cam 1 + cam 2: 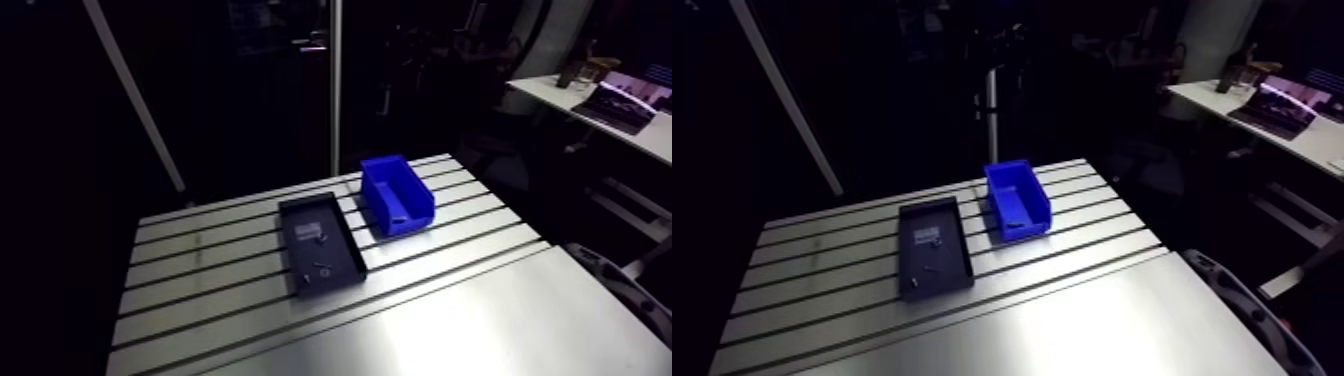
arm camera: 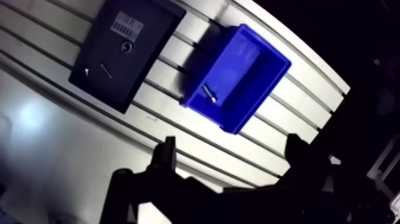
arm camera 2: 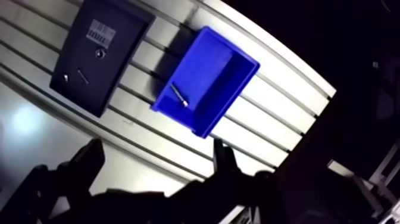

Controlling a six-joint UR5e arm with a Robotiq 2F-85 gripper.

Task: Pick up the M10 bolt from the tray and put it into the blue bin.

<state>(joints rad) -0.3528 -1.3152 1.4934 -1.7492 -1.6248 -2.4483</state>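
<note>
End effector point(image 2: 231, 149) above the worktop point(image 2: 59, 137), fingers spread apart, nothing between them. M10 bolt point(image 2: 209, 94) lies on the floor of the blue bin point(image 2: 265, 77) (tip glints). Black tray point(image 2: 128, 71) sits just left of the bin, not touching, holding a few small fasteners point(image 2: 105, 70).

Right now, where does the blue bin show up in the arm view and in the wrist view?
Arm view: the blue bin sits mid-picture, just right of the black tray.
Wrist view: the blue bin lies ahead of the open claw, a bolt inside it.
Shared landmark: the black tray, beside the bin in both.
</note>
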